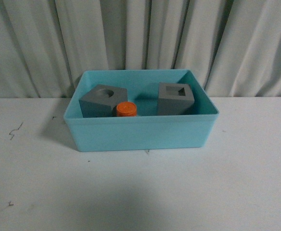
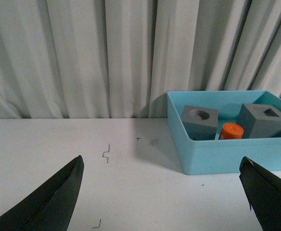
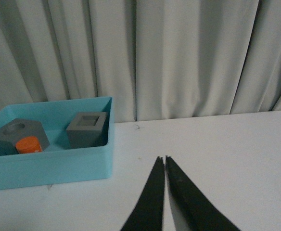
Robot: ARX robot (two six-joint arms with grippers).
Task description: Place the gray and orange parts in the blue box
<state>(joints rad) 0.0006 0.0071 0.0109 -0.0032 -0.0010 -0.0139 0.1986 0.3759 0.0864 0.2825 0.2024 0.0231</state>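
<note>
The blue box stands on the white table, mid-back. Inside lie the gray cube with a round recess at left, the gray cube with a square recess at right, and the orange cylinder at the front between them. All three also show in the left wrist view, the round-recess cube, the cylinder and the square-recess cube, and in the right wrist view, the box among them. My left gripper is open and empty over the table, left of the box. My right gripper is shut and empty, right of the box. Neither arm shows in the front view.
A pale pleated curtain hangs behind the table. Small dark marks dot the white tabletop left of the box.
</note>
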